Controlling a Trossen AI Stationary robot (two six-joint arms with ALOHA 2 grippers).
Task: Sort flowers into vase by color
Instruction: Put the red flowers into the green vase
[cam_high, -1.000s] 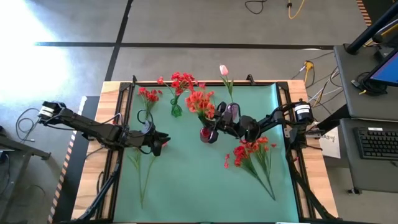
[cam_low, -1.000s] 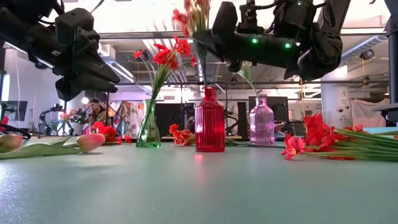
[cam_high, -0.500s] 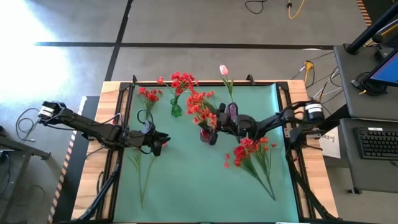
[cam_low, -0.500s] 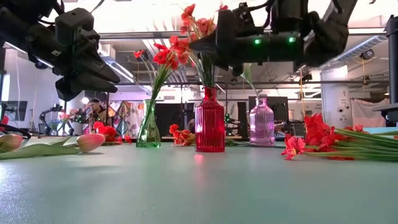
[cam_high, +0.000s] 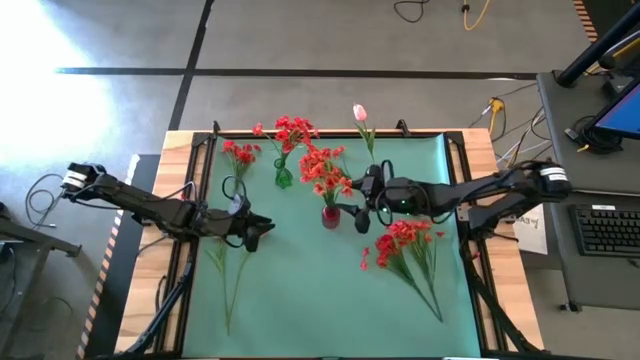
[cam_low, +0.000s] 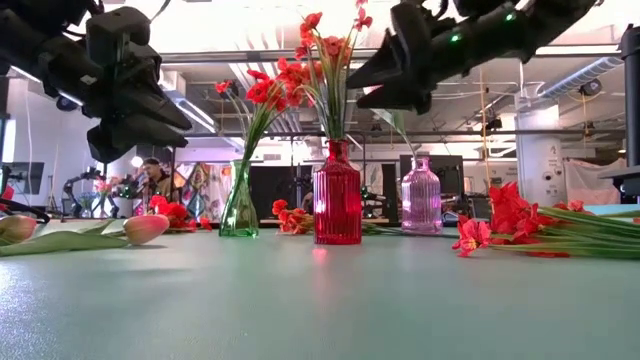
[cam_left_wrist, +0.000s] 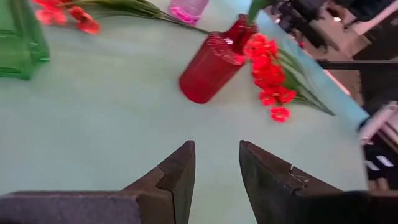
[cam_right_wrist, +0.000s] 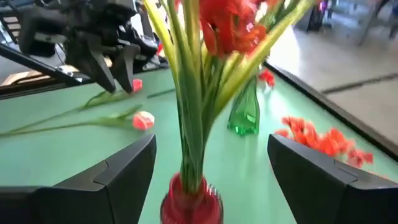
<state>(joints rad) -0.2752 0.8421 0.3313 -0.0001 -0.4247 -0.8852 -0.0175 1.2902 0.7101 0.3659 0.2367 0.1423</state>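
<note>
High view first: my right gripper (cam_high: 362, 213) is near the middle of the green mat (cam_high: 300, 300), just beside the red vase (cam_high: 330, 215), with fingers spread and nothing between them. The red flowers (cam_high: 322, 168) stand in that vase. A green vase (cam_high: 284, 178) near the far edge holds another red bunch (cam_high: 292, 130), and a pink tulip (cam_high: 360, 113) rises by the far edge. A loose red bunch (cam_high: 400, 240) lies toward the right edge, and tulips on long stems (cam_high: 226, 268) lie toward the left edge. My left gripper (cam_high: 262, 227) waits over the left part of the mat.

Low view: the red vase (cam_low: 337, 206) stands upright between the green vase (cam_low: 239, 207) and a pink vase (cam_low: 421, 204). Both arms hang above the mat.

Left wrist view: the left fingers (cam_left_wrist: 176, 177) are parted and hold nothing.

Right wrist view: the wide open right fingers (cam_right_wrist: 127, 168) stand on both sides of the stems (cam_right_wrist: 189, 127) without touching them.

My worry is that the right gripper is very near the stems and the vase. If I pull it back sideways, a finger may catch a stem or push the vase, and this narrow vase could tip over. I think going straight away from it is safer.
</note>
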